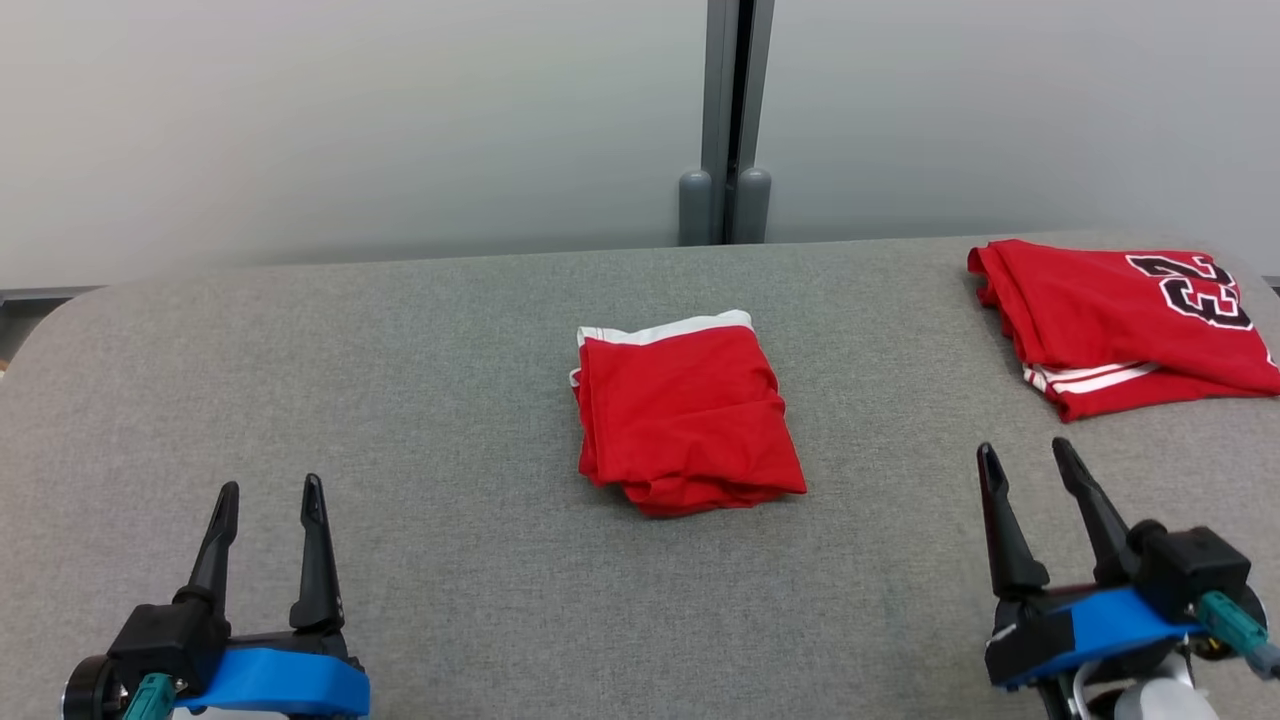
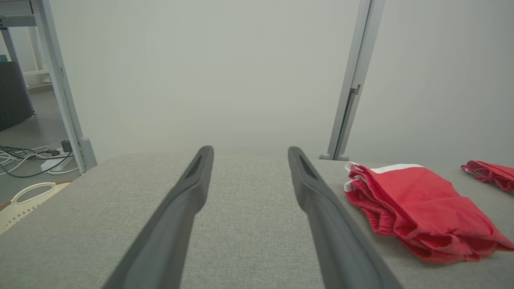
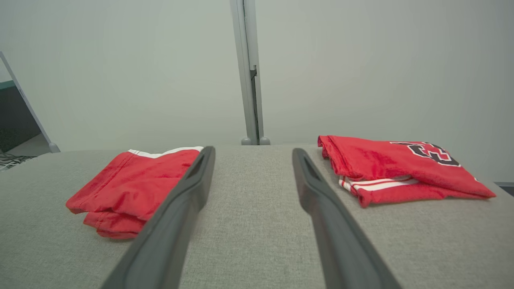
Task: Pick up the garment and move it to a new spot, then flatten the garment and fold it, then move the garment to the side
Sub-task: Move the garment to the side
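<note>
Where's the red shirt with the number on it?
The numbered red shirt lies folded at the far right of the grey table in the head view, beyond the right gripper and right of the folded red shorts.

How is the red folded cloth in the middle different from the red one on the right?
The plain red folded garment in the middle shows no print; the red jersey at the right bears a black number. The garment has a white band along its far edge; the jersey has thin white stripes at its near hem. Both are red, folded, lying on the grey fabric table.
</note>
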